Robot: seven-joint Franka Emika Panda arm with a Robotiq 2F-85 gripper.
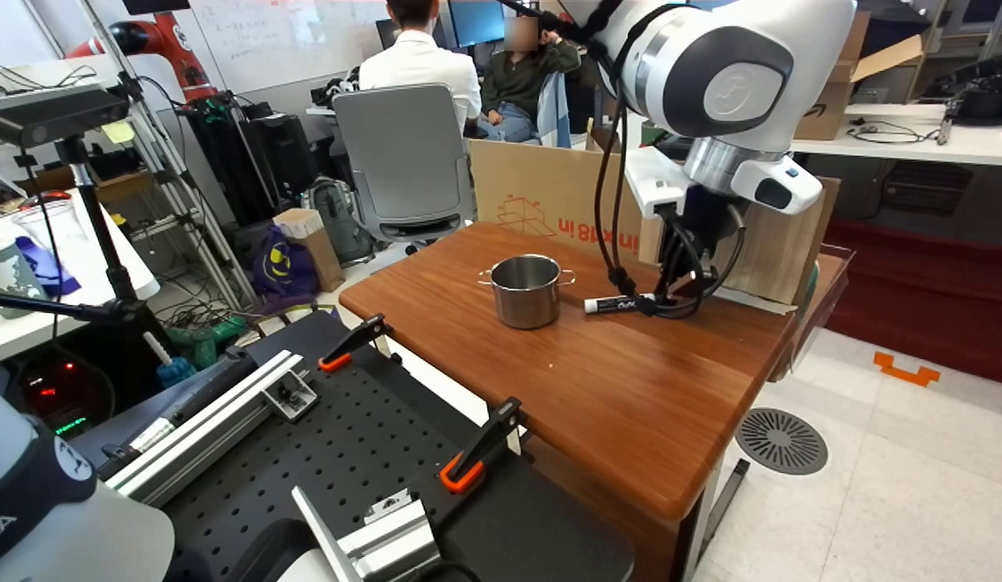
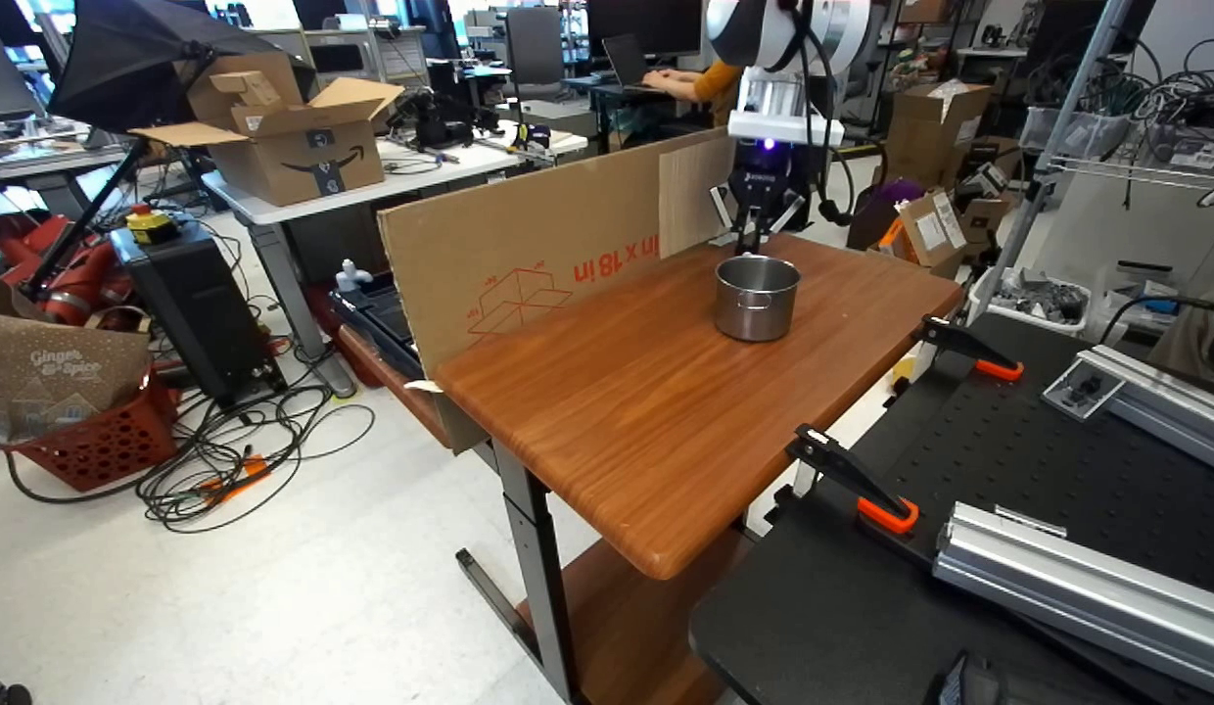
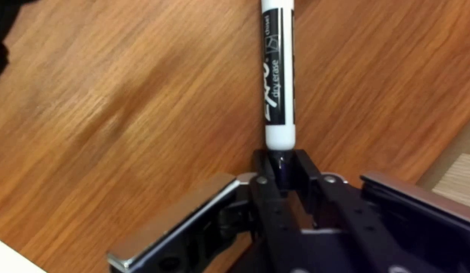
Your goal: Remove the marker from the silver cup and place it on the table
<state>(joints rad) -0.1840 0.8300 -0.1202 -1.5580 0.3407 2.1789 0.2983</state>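
While the black two-fingered gripper holds the slim white, black-labelled marker by its dark end, settle it flat before letting go.
Left to right in an exterior view: the squat, shiny-rimmed grey metal cup stands clear of the fingers; the marker juts from them toward it, outside it, whether touching the reddish-brown wooden table below I cannot tell; the fingers sit narrow around its dark end. Removal looks done; to place it well, ease down until its full length rests, part the fingers slowly, then rise straight so it does not roll.
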